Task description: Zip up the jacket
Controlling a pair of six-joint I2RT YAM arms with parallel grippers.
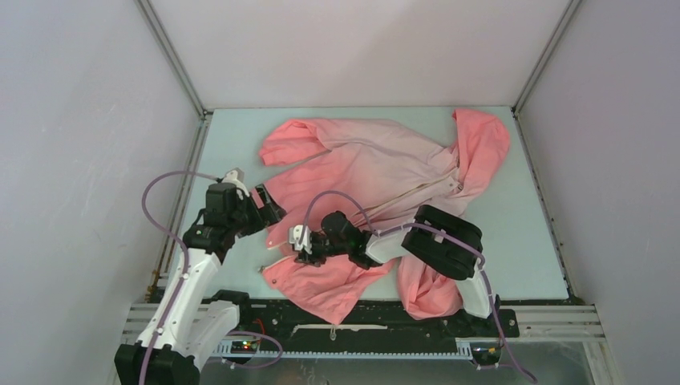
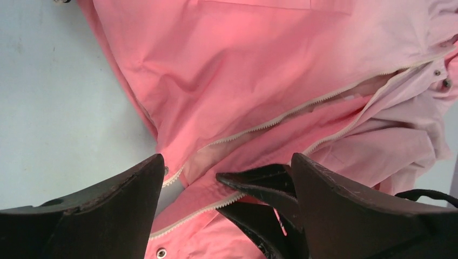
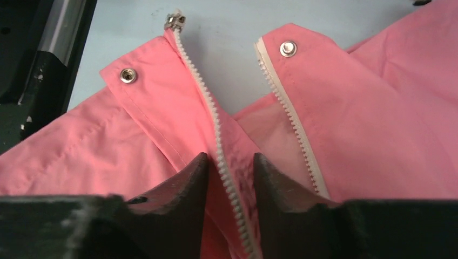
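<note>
The coral-pink jacket (image 1: 369, 168) lies spread on the table, front open, hood at the far right. Its two whitish zipper strips run apart in the left wrist view (image 2: 281, 113). My right gripper (image 1: 301, 241) is closing on the zipper edge near the hem; in the right wrist view (image 3: 229, 159) a toothed strip (image 3: 216, 124) runs between its fingers. The metal slider (image 3: 175, 20) sits at that strip's hem end. The other strip (image 3: 291, 113) lies loose to the right. My left gripper (image 1: 271, 204) is open wide (image 2: 227, 159) well above the hem, higher than the right gripper's fingers (image 2: 259, 181).
The pale table (image 1: 513, 224) is boxed in by white walls with metal posts at the far corners. A black and metal rail (image 1: 361, 329) runs along the near edge. Metal snap buttons (image 3: 127, 75) sit at the jacket's hem corners.
</note>
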